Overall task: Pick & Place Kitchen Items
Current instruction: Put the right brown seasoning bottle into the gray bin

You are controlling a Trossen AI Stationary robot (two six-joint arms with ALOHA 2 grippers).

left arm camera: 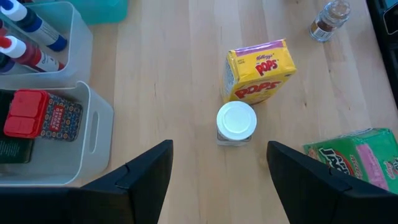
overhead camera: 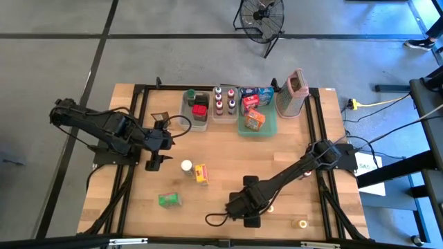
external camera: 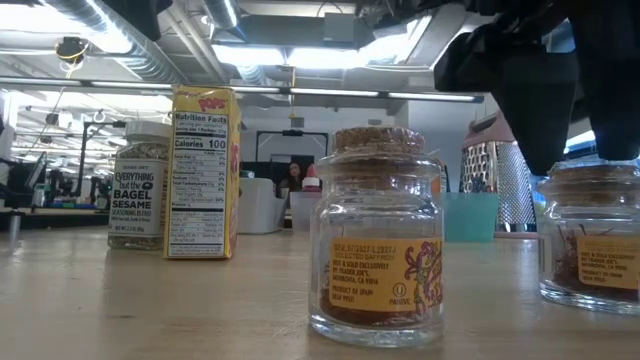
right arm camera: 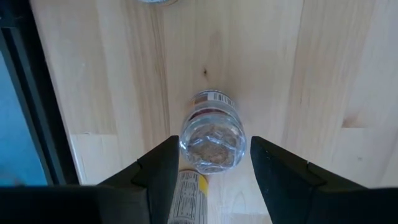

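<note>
Looking down from above, the left gripper (overhead camera: 154, 163) hovers open beside a white-capped spice jar (overhead camera: 186, 166) and yellow cereal box (overhead camera: 201, 173) on the wooden table (overhead camera: 228, 152). Right wrist view: right gripper (right arm camera: 208, 163) fingers apart, straddling a small glass jar (right arm camera: 212, 142) (contact unclear). Left wrist view: a white tub (left arm camera: 93, 127) holds a red box (left arm camera: 25, 114).

both arms (overhead camera: 104, 128) matte black, boxy jointed links with thin black cables looped beside the wrists; each gripper, left (left arm camera: 217, 174) and right (right arm camera: 208, 171), has two flat, angular dark plastic fingers, no visible markings
</note>
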